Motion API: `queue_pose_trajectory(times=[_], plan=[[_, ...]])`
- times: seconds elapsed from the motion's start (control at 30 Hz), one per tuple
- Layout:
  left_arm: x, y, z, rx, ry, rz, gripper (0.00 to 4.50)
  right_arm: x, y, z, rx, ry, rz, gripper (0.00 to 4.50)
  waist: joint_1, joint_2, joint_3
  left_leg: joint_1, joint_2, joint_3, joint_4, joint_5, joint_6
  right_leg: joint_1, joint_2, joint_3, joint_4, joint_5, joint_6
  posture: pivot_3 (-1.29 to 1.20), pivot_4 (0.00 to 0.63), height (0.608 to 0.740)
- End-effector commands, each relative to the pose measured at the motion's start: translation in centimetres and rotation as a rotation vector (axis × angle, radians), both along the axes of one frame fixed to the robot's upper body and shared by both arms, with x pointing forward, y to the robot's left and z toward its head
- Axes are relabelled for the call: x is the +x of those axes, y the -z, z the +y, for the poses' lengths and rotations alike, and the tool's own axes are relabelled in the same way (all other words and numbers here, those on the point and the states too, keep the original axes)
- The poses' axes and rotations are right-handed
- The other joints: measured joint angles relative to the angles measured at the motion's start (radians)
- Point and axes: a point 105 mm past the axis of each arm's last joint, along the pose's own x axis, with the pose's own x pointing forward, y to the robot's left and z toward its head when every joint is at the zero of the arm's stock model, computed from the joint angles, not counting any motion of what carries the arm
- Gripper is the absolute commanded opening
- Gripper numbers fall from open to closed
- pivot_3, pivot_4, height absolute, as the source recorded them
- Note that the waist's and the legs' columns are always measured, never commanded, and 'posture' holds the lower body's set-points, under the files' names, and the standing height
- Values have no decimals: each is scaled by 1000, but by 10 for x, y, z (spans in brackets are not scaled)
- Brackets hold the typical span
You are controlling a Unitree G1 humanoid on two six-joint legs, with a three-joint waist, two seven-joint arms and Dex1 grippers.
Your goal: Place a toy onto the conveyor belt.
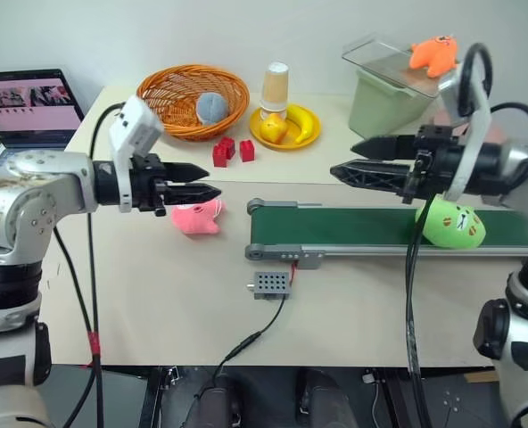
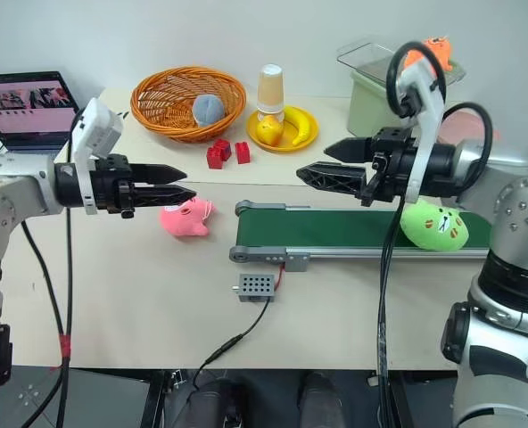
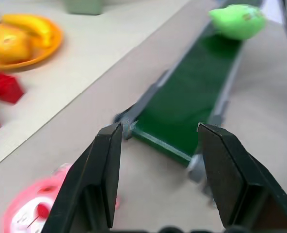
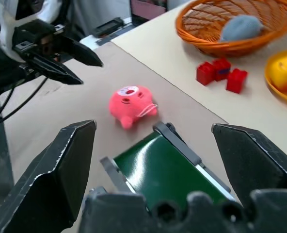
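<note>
The big table [image 1: 157, 294] held a long conveyor belt [image 1: 353, 227], dark green in a grey frame. A green toy [image 1: 453, 225] with a little face lay on the belt near its right end. An orange basket [image 1: 193, 100] stood at the back. A pink toy [image 1: 198, 217] lay on the table just left of the belt. The left gripper [image 1: 209, 182] hung above the pink toy, fingers partly apart, holding nothing. The right gripper [image 1: 346, 159] hung over the belt, fingers wide apart and empty. No writing could be read anywhere.
</note>
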Motion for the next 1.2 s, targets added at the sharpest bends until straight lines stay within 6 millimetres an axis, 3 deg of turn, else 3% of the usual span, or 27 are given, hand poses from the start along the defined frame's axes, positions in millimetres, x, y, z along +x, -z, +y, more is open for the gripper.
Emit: queue_pose_trajectory(times=[0.03,0.53,0.8,0.97,1.2], plan=[[18,6,26,71,-192,-28,2598,-4,-9,1,9,13,-60,4469,-1,0,0,0,0,0,0,0,0,0,0,0,0,0,0,0,150,734],[55,67,7,142,-282,9,2598,-9,-18,2,-7,64,-114,4469,7,0,0,-1,0,0,0,0,0,0,0,-1,0,0,0,0,150,734],[57,88,9,191,-287,67,2598,-14,-22,-4,-16,102,-125,4469,9,0,0,-1,0,0,0,0,0,0,0,-1,0,0,0,0,150,734],[49,115,15,217,-315,205,2598,-15,-25,-6,-18,116,-133,4469,8,0,0,-1,0,0,0,0,0,0,0,0,0,0,0,0,150,734],[46,123,17,202,-346,265,2598,-14,-28,-7,-21,125,-139,4469,5,2,-4,3,1,0,0,-1,1,3,0,0,0,0,0,0,150,734]])
